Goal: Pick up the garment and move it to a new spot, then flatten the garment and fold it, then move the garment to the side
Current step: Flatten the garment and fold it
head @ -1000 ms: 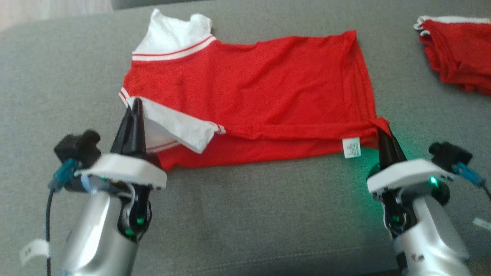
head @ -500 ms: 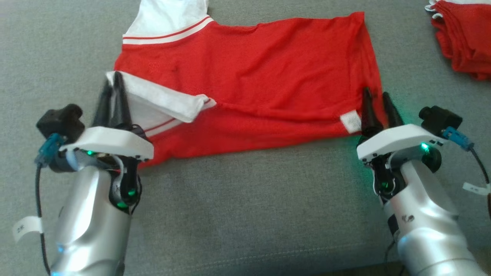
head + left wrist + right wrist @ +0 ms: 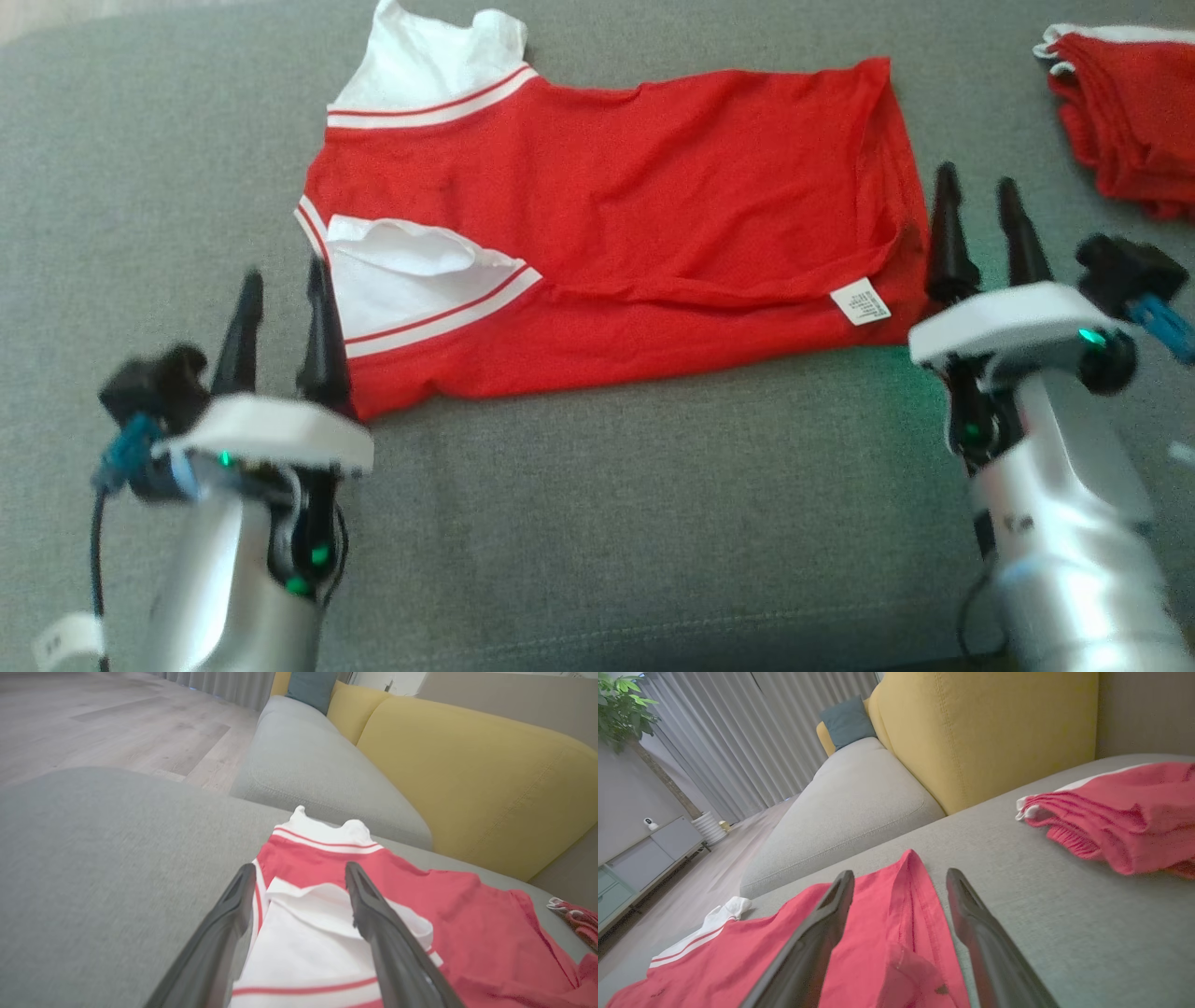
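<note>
On the grey cushion (image 3: 597,523), head view first, the red-and-white garment (image 3: 607,215) lies spread from the centre toward 12 o'clock. At 8 o'clock the left claw (image 3: 284,273) has its fingers apart and empty, just beside the white sleeve (image 3: 411,280). At 3 o'clock the right claw (image 3: 977,177) is likewise spread and empty by the hem (image 3: 896,187). A folded red pile (image 3: 1125,121) sits at 2 o'clock. Left wrist view: the parted fingers frame the sleeve. Right wrist view: the hem corner lies between the open fingers.

forearms (image 3: 224,579) silver | wrist plates (image 3: 271,429) white | fingers (image 3: 322,327) dark, tapered | LEDs (image 3: 320,554) green | connectors (image 3: 121,453) blue
</note>
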Motion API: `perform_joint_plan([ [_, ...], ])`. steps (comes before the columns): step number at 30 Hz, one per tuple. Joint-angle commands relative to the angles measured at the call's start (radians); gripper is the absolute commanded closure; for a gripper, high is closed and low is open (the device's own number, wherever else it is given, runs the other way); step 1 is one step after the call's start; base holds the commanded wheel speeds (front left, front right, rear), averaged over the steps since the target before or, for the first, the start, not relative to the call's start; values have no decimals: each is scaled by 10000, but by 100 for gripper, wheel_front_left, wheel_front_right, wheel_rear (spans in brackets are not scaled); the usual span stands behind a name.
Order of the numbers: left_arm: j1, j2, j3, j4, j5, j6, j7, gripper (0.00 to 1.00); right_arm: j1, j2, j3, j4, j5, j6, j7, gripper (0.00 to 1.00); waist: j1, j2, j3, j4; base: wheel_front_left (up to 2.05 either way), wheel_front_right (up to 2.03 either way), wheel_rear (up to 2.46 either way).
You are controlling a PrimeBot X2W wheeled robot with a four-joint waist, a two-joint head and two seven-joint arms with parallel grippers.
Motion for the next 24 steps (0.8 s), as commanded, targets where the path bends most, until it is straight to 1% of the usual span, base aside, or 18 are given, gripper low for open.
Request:
perform_joint_plan([
  [1,-73,145,329,-322,-46,-39,-77,0,256,-37,133,-358,-142,-9,-127,0,0,0,-75,17,0,0,0],
  [4,447,261,312,-446,-147,-45,321,0,903,-24,-90,-1077,-630,-9,-129,0,0,0,-227,40,0,0,0],
  [8,1081,422,293,-680,-309,85,1238,0,1675,-4,-154,-1809,-1022,-9,-130,0,0,0,-344,24,0,0,0],
  [15,1672,674,480,-1097,-606,625,2803,0,2316,4,128,-2659,-726,-9,-3,0,0,0,-166,-159,0,0,0],
  [20,1734,771,515,-1352,-775,825,3532,0,2355,5,140,-2967,-692,-9,131,0,0,0,-32,-258,0,0,0],
  [22,1756,769,507,-1357,-822,981,3883,1,2355,5,156,-3044,-675,-9,163,0,0,0,-1,-296,0,0,0],
  [23,1763,783,488,-1353,-818,1054,4048,12,2357,5,164,-3071,-669,-9,177,0,0,0,9,-311,0,0,0],
  [24,1773,793,479,-1342,-813,1141,4206,25,2362,5,174,-3092,-665,-9,195,0,0,0,17,-325,0,0,0],
])
